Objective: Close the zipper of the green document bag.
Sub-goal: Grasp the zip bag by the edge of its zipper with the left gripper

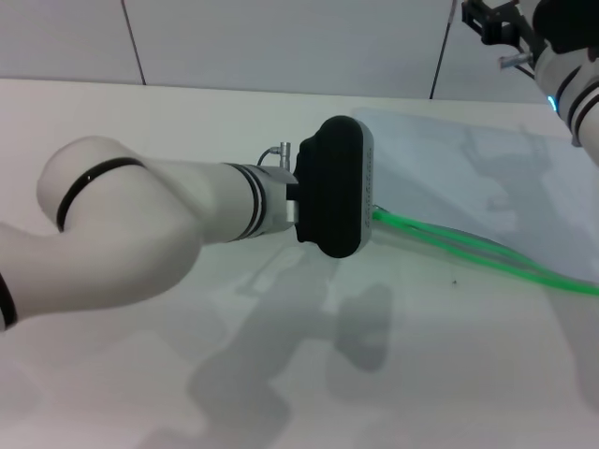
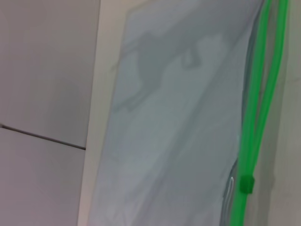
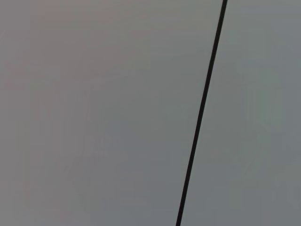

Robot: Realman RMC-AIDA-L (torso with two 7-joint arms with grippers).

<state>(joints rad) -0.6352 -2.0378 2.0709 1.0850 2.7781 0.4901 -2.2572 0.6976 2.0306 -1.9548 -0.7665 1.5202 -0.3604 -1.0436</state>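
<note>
The green document bag [image 1: 468, 173] lies flat on the white table at the right, translucent grey. Its zipper [image 1: 487, 257] runs along the bag's near edge as two bright green strands that lie apart. My left gripper [image 1: 339, 187] reaches in from the left, and its black body covers the zipper's left end and hides the fingers. In the left wrist view the bag [image 2: 178, 122] fills the middle of the picture. There the zipper [image 2: 256, 94] is parted on one side of the small green slider tab [image 2: 246, 183] and joined on the other. My right gripper [image 1: 494, 23] hangs raised at the far right corner.
The white table [image 1: 281, 374] stretches in front of and left of the bag, backed by a grey panelled wall [image 1: 281, 37]. The right wrist view holds only the wall [image 3: 94, 113] with a dark seam [image 3: 202, 113].
</note>
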